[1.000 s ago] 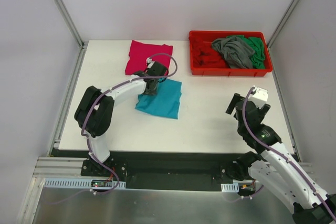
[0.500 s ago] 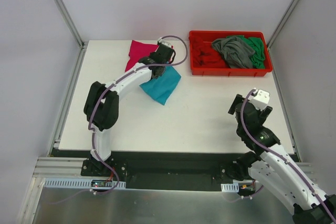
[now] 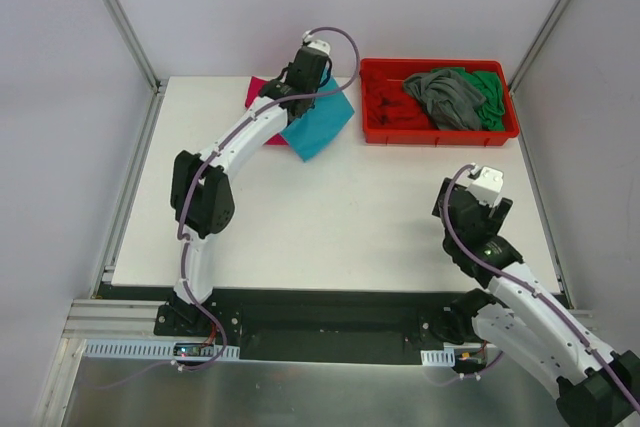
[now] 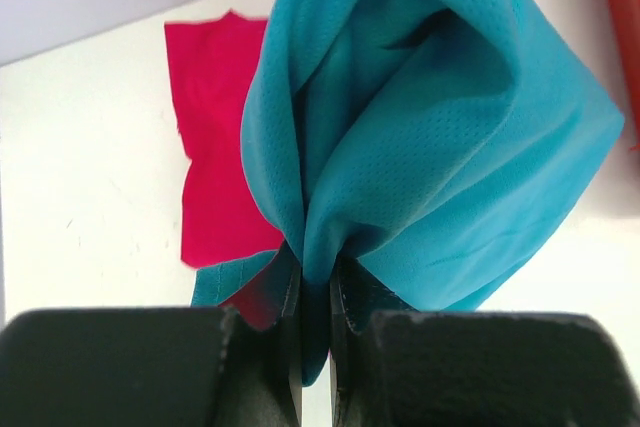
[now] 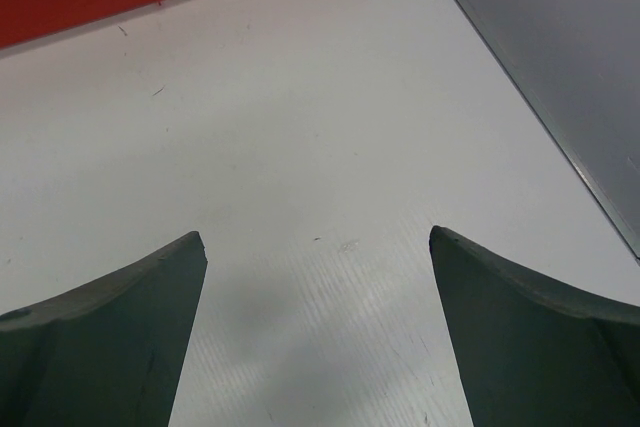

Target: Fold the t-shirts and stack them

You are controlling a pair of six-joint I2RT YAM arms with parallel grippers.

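left gripper [image 4: 315,295] grasping teal t-shirt [image 4: 430,127] near magenta t-shirt [image 4: 215,147] | right gripper [image 5: 316,237] released above table [image 5: 300,97]

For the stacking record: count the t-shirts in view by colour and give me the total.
teal t-shirt: 1, pinched in the left fingers
magenta t-shirt: 1, on the table
grey t-shirt: 1, in the red tray
green t-shirt: 1, in the red tray
red t-shirt: 1, in the red tray
Total: 5

The left arm [image 3: 243,137] and right arm [image 3: 530,309] are white with black joints and purple cables.
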